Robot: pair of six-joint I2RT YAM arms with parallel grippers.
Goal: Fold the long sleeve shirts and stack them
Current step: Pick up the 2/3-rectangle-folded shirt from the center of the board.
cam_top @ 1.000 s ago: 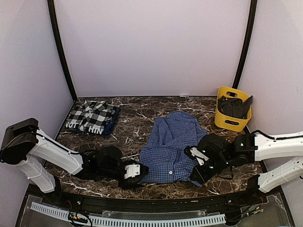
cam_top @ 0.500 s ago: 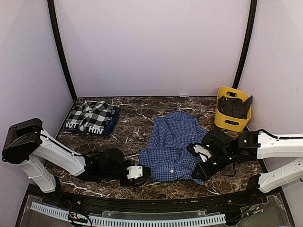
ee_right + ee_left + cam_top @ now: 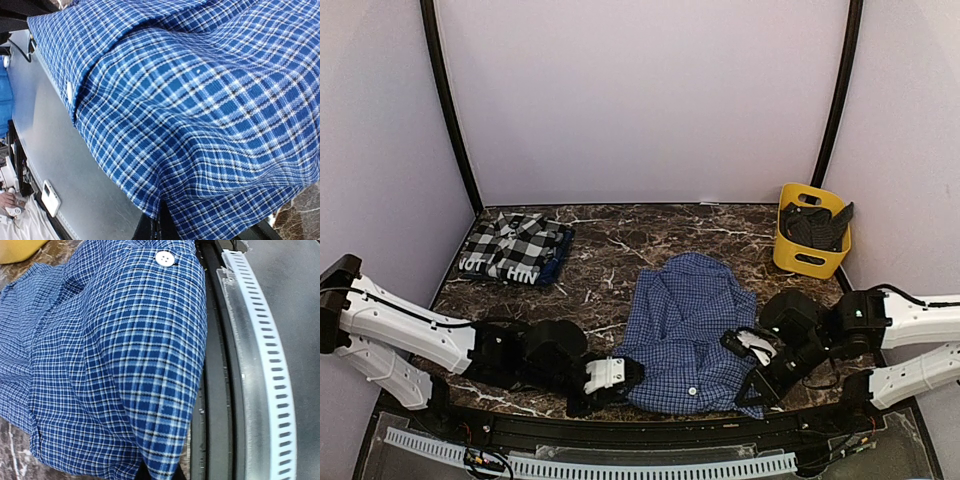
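Observation:
The blue checked long sleeve shirt (image 3: 685,325) lies spread on the marble table, its near hem at the front edge. My left gripper (image 3: 628,373) is shut on the hem's left corner. In the left wrist view the cloth (image 3: 115,365) drapes up from the pinched dark jaws, and a white button (image 3: 164,259) shows. My right gripper (image 3: 753,385) is shut on the right corner. The right wrist view is filled by the cloth (image 3: 200,100) running into the closed jaws. The black-and-white plaid shirt (image 3: 512,247) lies folded at the back left.
A yellow bin (image 3: 808,235) with dark cloth inside stands at the back right. A black rail (image 3: 640,425) and a white perforated strip (image 3: 260,365) run along the table's front edge, right beside both grippers.
The left gripper closed on the shirt's near left corner. Both arms then drew the hem toward the front edge, which stretched the blue shirt longer and flatter.

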